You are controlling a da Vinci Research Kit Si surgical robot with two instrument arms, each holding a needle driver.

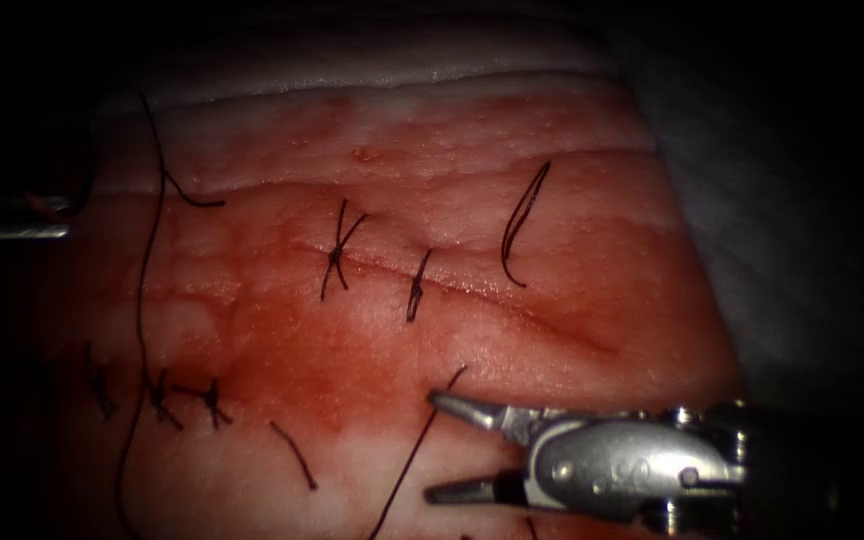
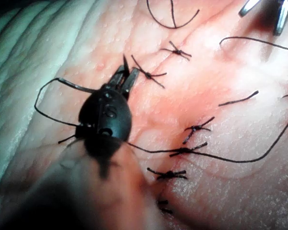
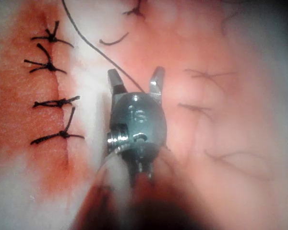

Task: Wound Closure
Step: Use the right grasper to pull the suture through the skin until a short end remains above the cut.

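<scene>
Right hand [image 1: 430,445] agape, empty, astride thin dark thread [image 1: 407,465]; left hand [image 2: 126,76] pinched shut; loose thread loop flat on glistening tissue [image 1: 572,340].

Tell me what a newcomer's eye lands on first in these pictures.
First, the right tool low in the endoscope view, its jaws wide open with a thread running between them, holding nothing. Next, the knotted stitches along the cut in the red-stained tissue, with a loose loop further right. The left tool shows thread beside its jaws.
</scene>
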